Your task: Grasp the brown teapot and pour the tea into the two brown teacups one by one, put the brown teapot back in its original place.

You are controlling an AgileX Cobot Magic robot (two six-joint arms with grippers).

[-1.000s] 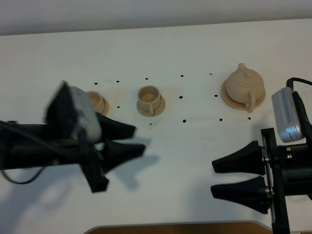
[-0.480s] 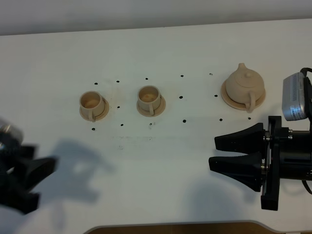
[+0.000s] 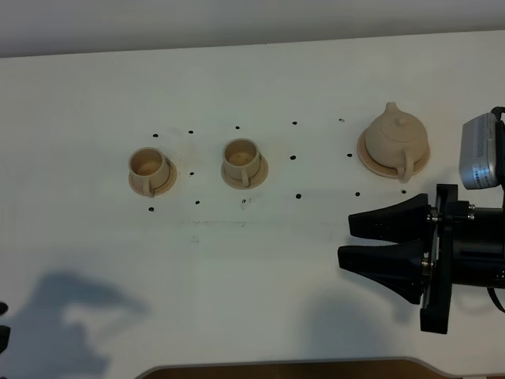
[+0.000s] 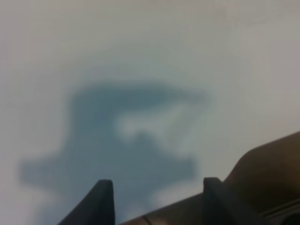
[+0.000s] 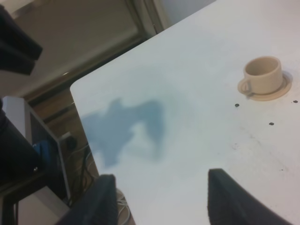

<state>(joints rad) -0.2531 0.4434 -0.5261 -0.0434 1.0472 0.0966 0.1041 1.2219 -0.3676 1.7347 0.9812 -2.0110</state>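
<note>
From the exterior high view, the brown teapot (image 3: 394,139) is sitting upright with its lid on, on the wide saucer (image 3: 366,161) near the bench's right edge, toward the back. The outer teacup (image 3: 148,167) is standing nearer the left edge and the inner teacup (image 3: 241,157) nearer the middle. Each is resting on its own small saucer, and both are well apart from the teapot. Small black dots (image 3: 298,195) are speckling the white bench (image 3: 260,79) around them. The right gripper (image 3: 346,237) is hovering by the right edge, in front of the teapot and apart from it. Its fingers are spread and gripping nothing. A silver-grey camera box (image 3: 480,151) is riding on that arm, and any marking on it is too small to read. A large shadow (image 3: 75,304) is lying near the front left corner.

In the left wrist view, the left gripper (image 4: 158,187) is hanging over bare bench and its own blurred shadow (image 4: 126,136). Its two dark fingertips (image 4: 104,190) are standing apart with nothing between them.

In the right wrist view, the right gripper's fingertips (image 5: 107,185) are likewise gaping. A single teacup (image 5: 263,73) is showing on its saucer (image 5: 281,90), though I cannot tell which of the two it is. Cables (image 5: 80,185) are trailing on the floor past the bench corner.
</note>
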